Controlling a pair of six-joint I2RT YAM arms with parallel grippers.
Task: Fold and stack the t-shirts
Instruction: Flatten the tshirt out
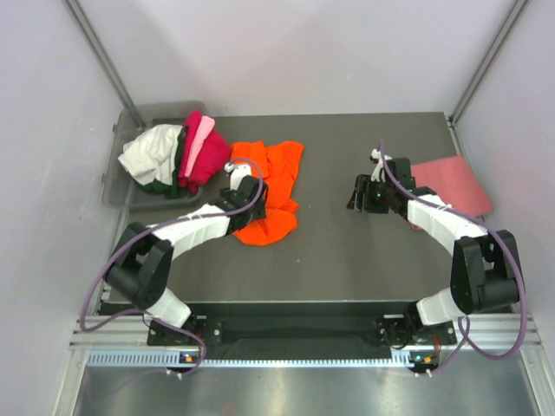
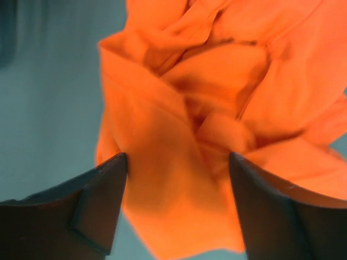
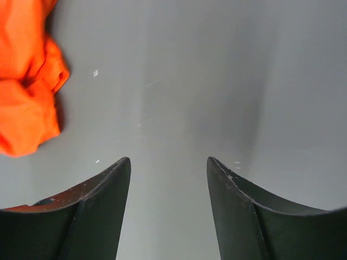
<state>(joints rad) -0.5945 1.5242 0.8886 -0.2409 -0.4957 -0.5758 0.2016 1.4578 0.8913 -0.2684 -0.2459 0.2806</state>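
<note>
A bright orange t-shirt [image 1: 273, 191] lies crumpled on the dark table, left of centre. My left gripper [image 1: 245, 178] hangs over its left edge, jaws open, with orange cloth [image 2: 179, 179] between and below the fingers, not pinched. A salmon-pink t-shirt [image 1: 451, 184] lies folded flat at the right edge. My right gripper [image 1: 359, 194] is open and empty over bare table; the orange shirt [image 3: 27, 92] shows at its view's left edge. Magenta [image 1: 205, 156], light pink [image 1: 198, 137], white [image 1: 152, 153] and dark green shirts sit piled in the grey bin [image 1: 117, 186].
The grey plastic bin stands at the table's back left corner. Metal frame posts rise at both back corners. White walls enclose the table on three sides.
</note>
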